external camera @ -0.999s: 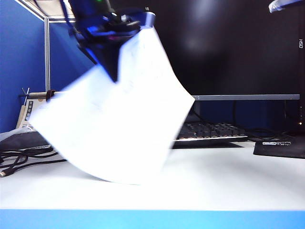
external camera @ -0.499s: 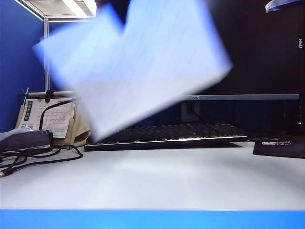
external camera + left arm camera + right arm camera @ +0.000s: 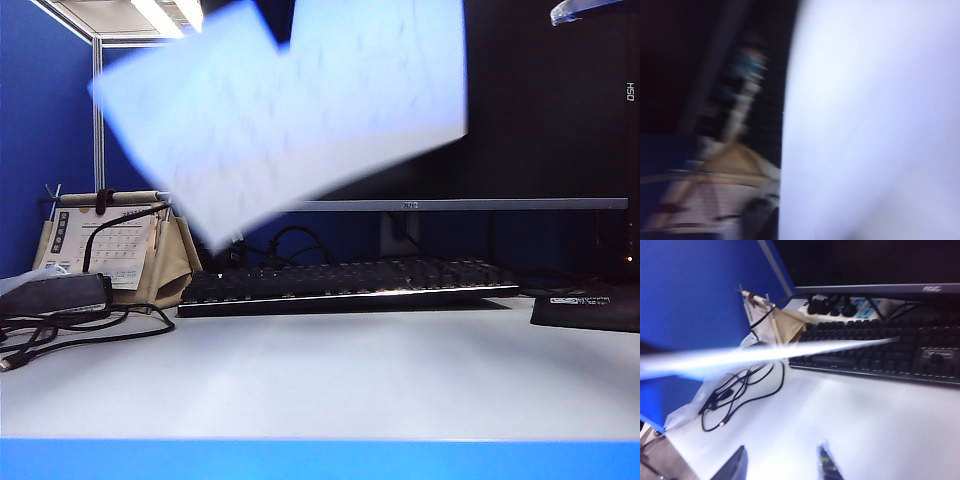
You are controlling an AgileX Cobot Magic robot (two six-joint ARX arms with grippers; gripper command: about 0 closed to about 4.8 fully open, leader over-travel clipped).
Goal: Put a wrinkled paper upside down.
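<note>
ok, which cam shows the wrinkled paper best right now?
Exterior view: the wrinkled paper shows broadside, lifted above the keyboard, outline clear though blurred. The left wrist view shows it only as a blurred white expanse. The right wrist view catches it edge-on as a thin bright streak.

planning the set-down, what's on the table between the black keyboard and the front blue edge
Bare white tabletop between black keyboard and blue front edge, per the exterior view.

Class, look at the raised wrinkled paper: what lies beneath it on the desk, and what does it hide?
Below the airborne wrinkled paper are the keyboard, calendar card and white desk. It covers the left hand holding it; the open right hand hovers apart.
</note>
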